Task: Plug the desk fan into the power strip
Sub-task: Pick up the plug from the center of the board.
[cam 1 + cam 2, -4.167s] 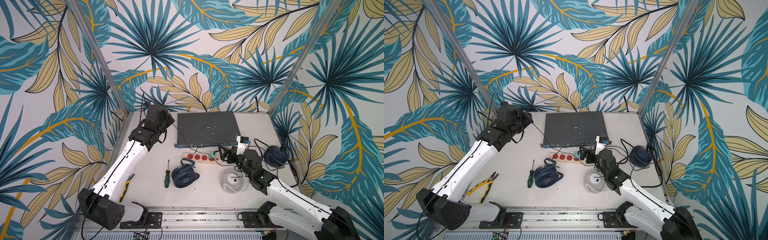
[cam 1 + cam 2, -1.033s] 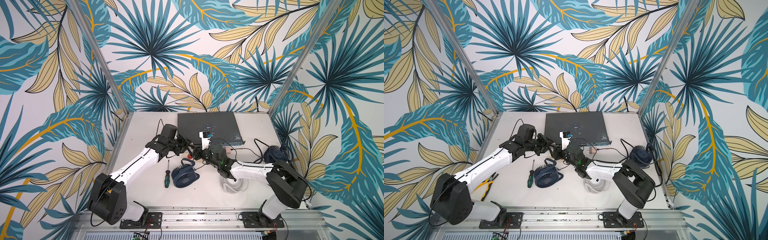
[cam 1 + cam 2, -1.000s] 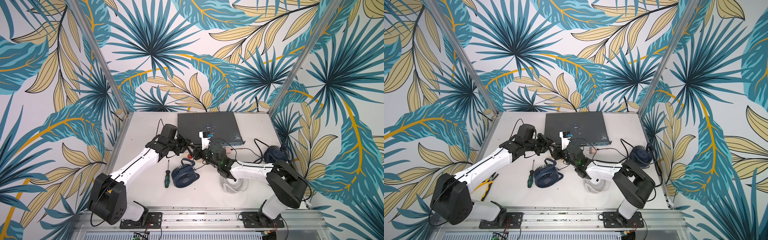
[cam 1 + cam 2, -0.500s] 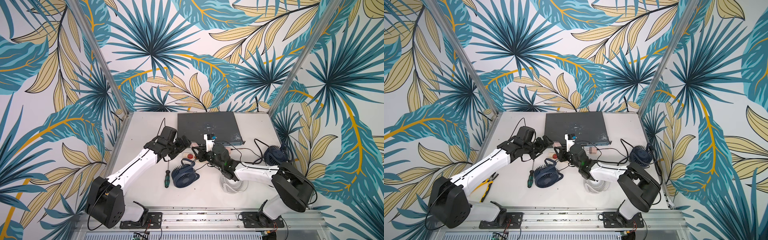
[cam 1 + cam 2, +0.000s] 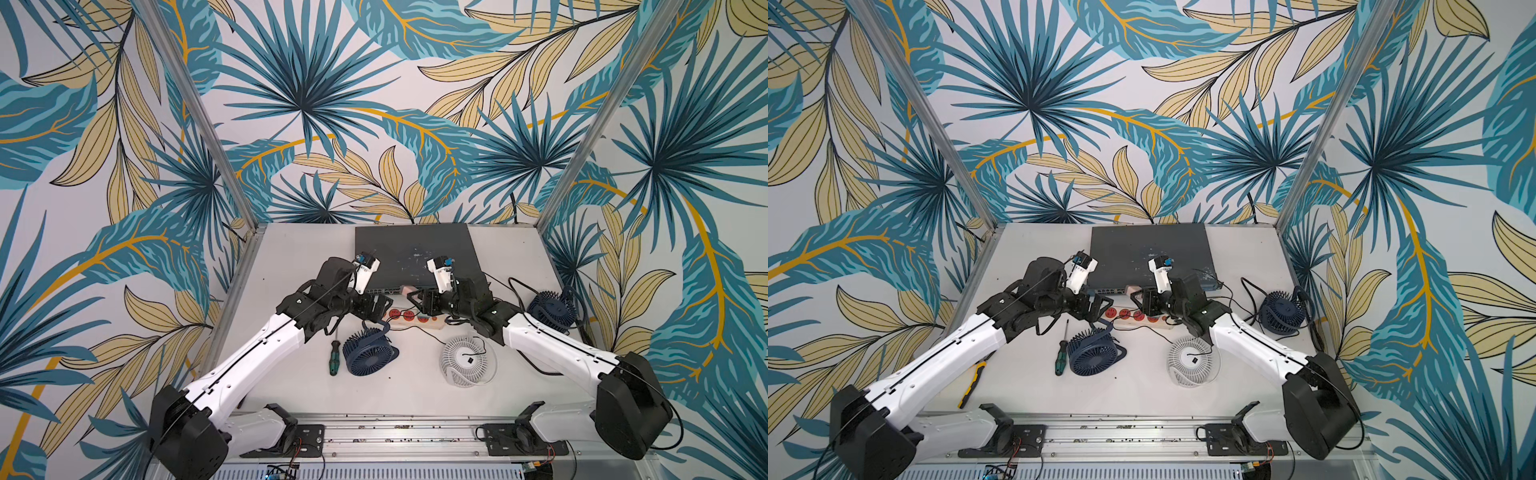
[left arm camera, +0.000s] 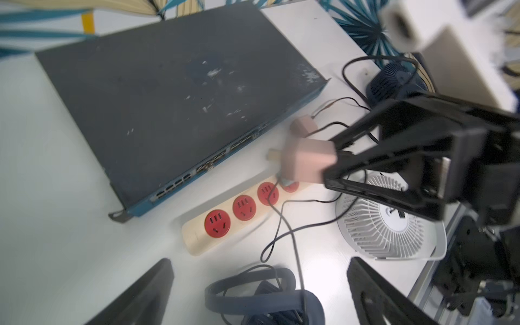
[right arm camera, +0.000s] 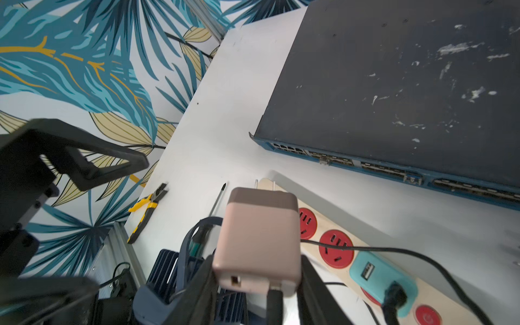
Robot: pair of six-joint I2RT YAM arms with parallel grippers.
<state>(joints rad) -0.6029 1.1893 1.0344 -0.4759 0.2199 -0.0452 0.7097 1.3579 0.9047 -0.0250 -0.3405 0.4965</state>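
Leaf-patterned walls [image 5: 374, 104] enclose your white counter [image 5: 291, 257], where the cream power strip [image 6: 197, 240] lies just in front of the network switch [image 5: 415, 249]. Your right jaws hold a pink charger plug [image 7: 259, 242] above the strip, its prongs out of the red sockets. Your left jaws stand wide and empty beside the strip's end, above the navy desk fan [image 5: 370, 353].

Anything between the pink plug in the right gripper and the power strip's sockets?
A thin black cord lies across the red socket beside the teal adapter. The two sockets toward the bare end of the power strip look uncovered.
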